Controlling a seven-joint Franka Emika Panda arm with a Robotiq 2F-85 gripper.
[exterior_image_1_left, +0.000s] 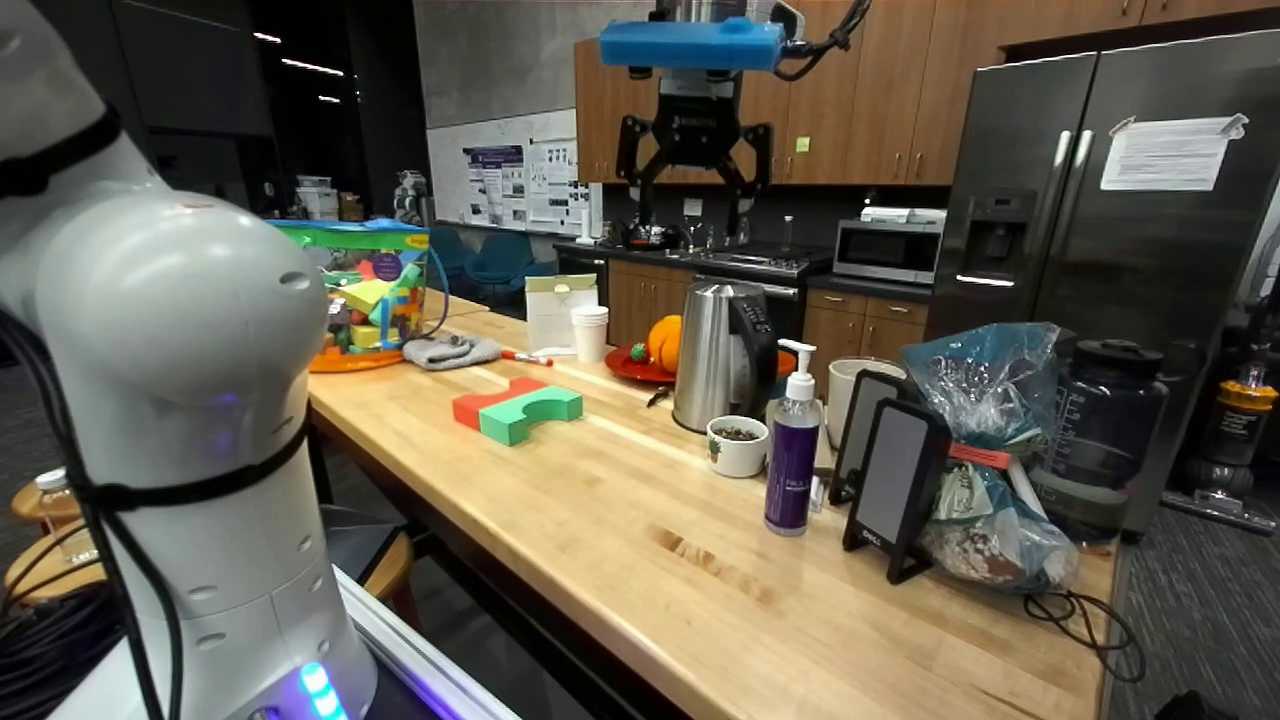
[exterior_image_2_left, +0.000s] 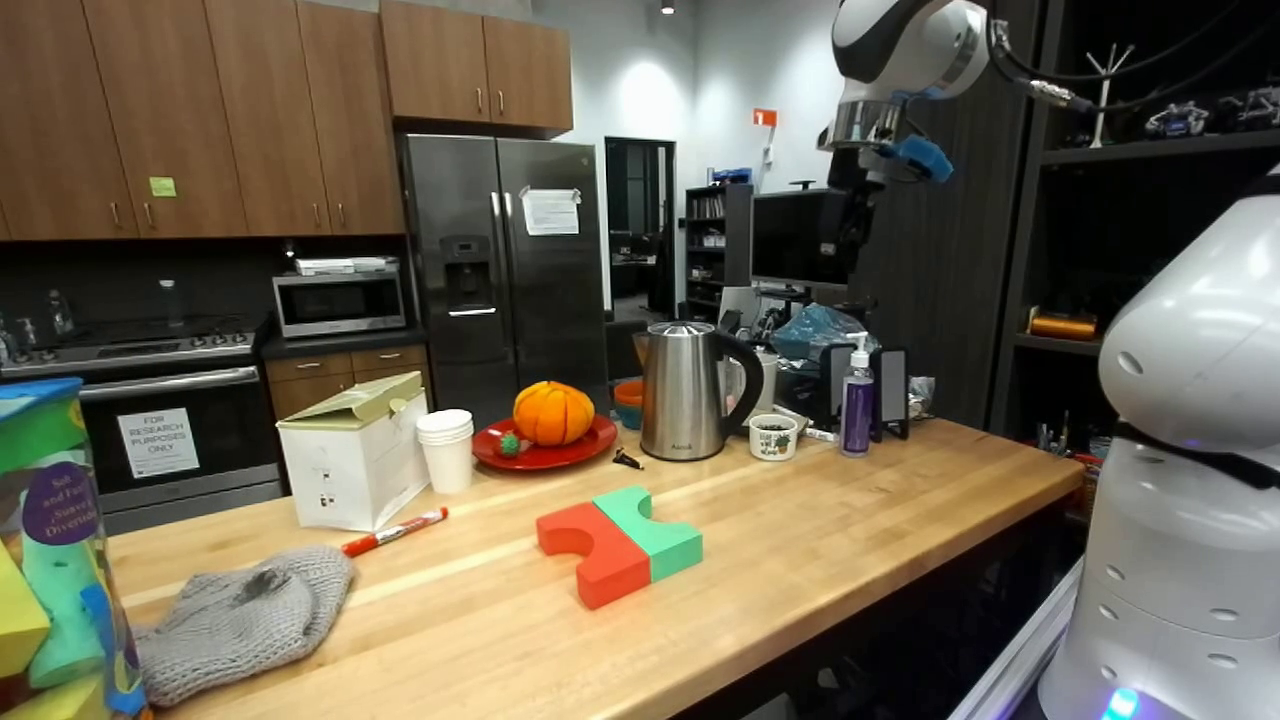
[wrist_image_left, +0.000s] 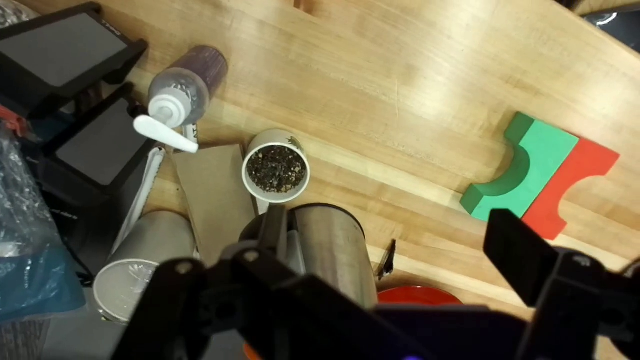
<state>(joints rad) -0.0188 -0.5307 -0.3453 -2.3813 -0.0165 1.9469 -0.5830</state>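
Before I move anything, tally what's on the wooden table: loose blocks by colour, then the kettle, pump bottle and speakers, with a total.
Green block: 1
Red block: 1
Kettle: 1
Pump bottle: 1
Speakers: 2
Total: 6

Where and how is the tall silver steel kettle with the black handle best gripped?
Probably by the curved black handle, from above, the open gripper straddling its upper part. The upright steel kettle is broad and round, while its handle is a slimmer arch with a gap behind it. The small round white pot near the handle's foot may crowd a low approach.
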